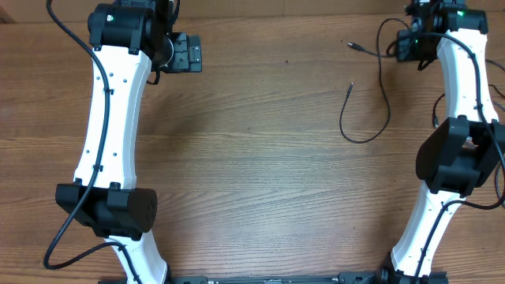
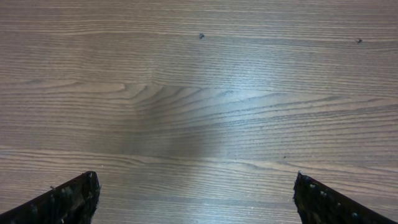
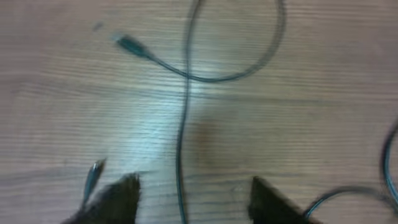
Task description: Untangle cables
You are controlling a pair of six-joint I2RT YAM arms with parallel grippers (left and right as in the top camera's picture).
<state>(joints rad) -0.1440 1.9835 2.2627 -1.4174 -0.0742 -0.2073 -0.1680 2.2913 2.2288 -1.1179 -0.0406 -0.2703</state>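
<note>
**A:** Right wrist view first. The right jaws stand spread and pinch nothing. One strand of the cables [image 3: 181, 137] runs through the gap between the dark fingertips [image 3: 121, 199], and as far as the blur lets me judge it lies flat on the worktop [image 3: 323, 130].

**B:** Where is the rest of the bunch?

**A:** From overhead it lies at the far right of the worktop, near the right arm [image 1: 461, 87]. It forms a loose loop with one plug [image 1: 353, 46] pointing left. The left jaws are spread wide over bare wood, well apart from the cables.

**B:** What could go wrong from here?

**A:** Just beyond the right jaws, that strand crosses the loop [image 3: 249, 68]. If the jaws close on the strand and pull it back, I think the crossing could tighten instead of falling open. Nothing pins the other end, so the whole bunch might simply slide along.

**B:** Anything else?

**A:** A second small plug [image 3: 93, 177] lies just beside the left-hand fingertip. A closing that lands slightly off could catch that plug or nip two strands together. A thin wire lying flat can also slip out from between the pads. At the right edge of the wrist view there's another black line, and I can't tell which cable it is. Snagging it is a further risk.
</note>
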